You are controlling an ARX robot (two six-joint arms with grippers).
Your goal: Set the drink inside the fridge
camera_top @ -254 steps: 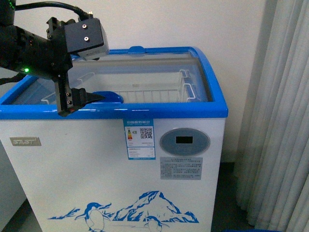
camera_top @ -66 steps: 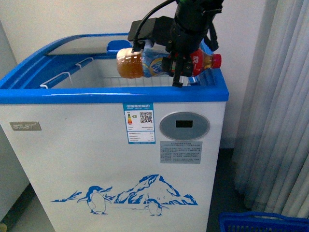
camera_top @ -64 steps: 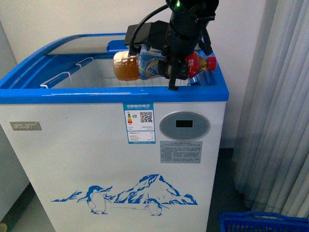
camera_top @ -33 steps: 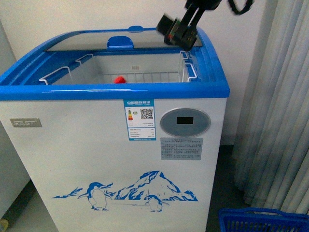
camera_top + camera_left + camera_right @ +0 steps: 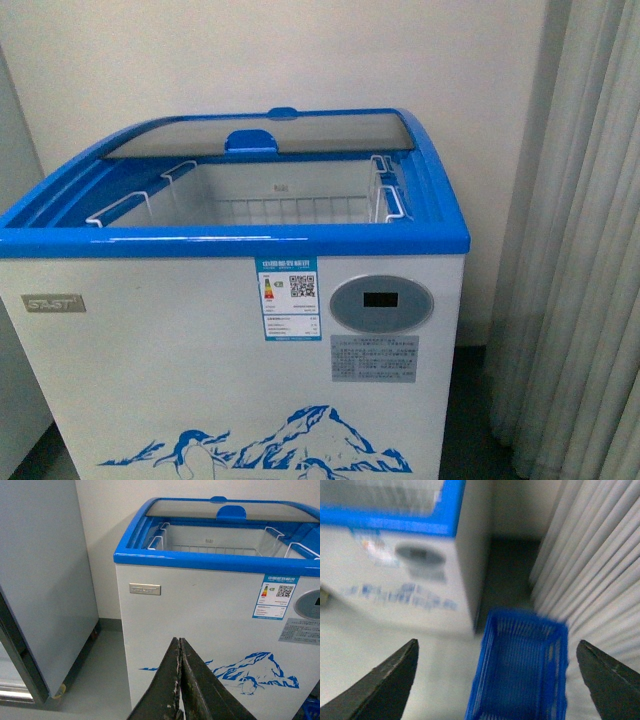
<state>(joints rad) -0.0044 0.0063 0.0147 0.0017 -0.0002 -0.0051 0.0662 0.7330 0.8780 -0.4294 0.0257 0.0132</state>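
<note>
Fridge [image 5: 200, 330] lid slid back; curtain [image 5: 580, 250] beside; basket [image 5: 520, 670] on floor.

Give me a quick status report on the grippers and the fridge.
Left gripper shut, empty. Right gripper open, above blue basket. Fridge lid slid back, no drink visible. Nothing in the way.

White fridge [image 5: 200, 380] with blue rim stands upright, glass lid slid back, white wire basket inside

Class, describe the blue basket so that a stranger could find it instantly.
Start at the white fridge with the blue rim, then look to the floor between it and the pale curtain. The blue basket sits there: an open-topped mesh crate, the only blue thing on the floor.
</note>
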